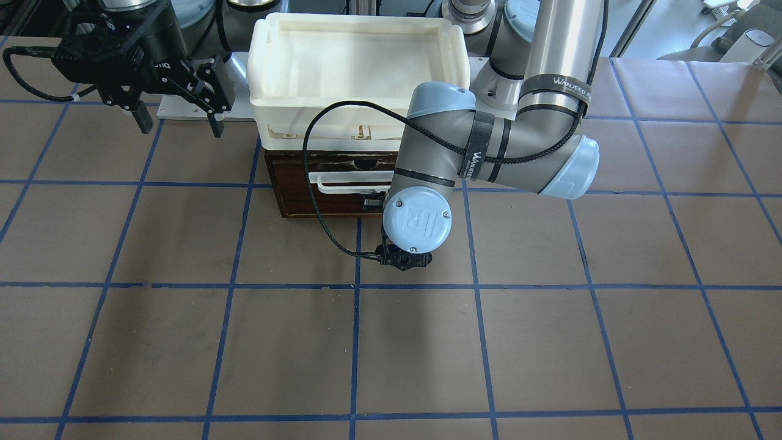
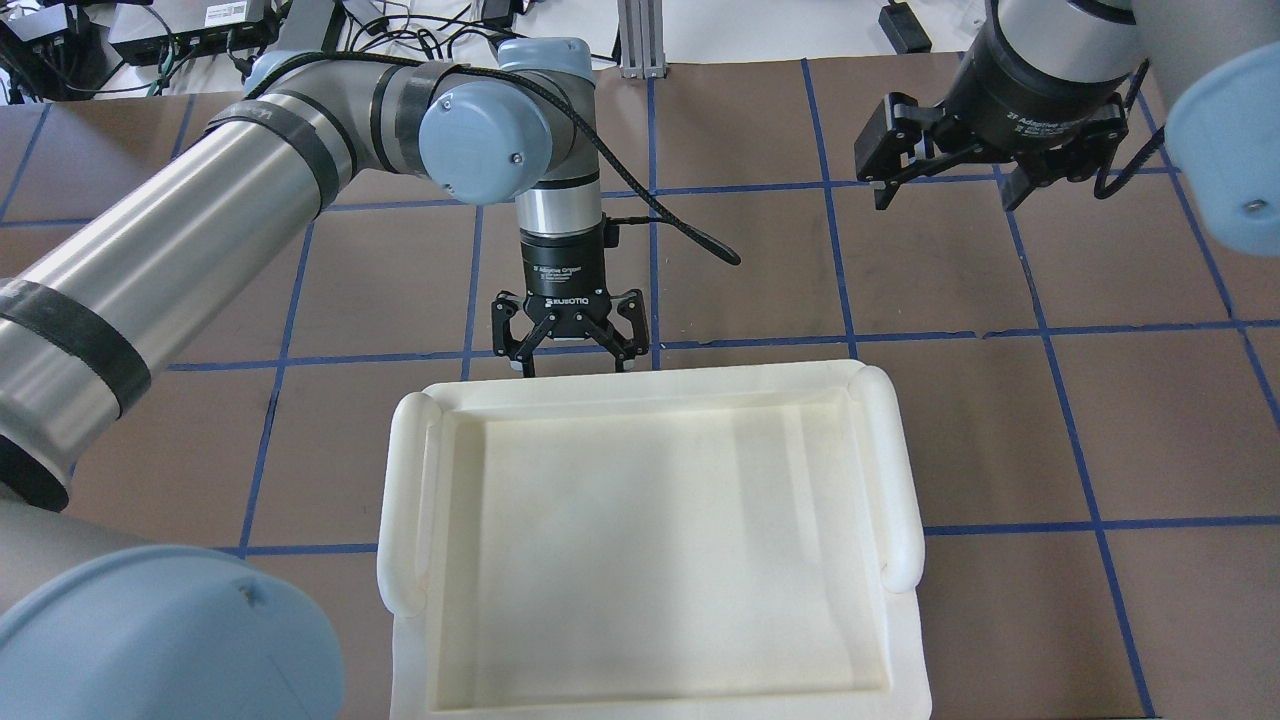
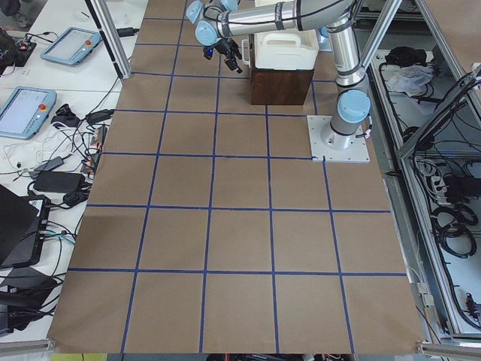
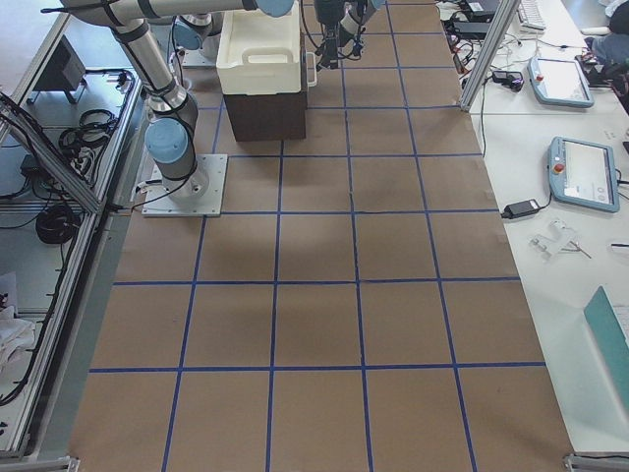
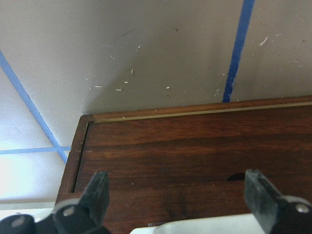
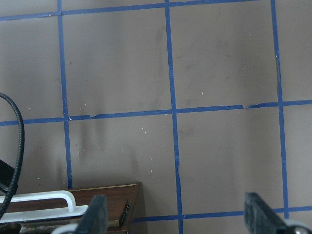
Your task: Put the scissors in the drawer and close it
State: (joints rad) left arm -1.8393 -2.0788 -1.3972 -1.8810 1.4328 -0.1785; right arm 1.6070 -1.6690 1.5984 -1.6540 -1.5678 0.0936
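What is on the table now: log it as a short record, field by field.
drawer: dark wood, looks shut, front set within its frame
handle: white bar on the drawer's front
scissors: seen in no view
white tray: sits on top, over the drawer
left gripper: open, just in front of the drawer's front, holding nothing
right gripper: open, off to the side above the table, holding nothing
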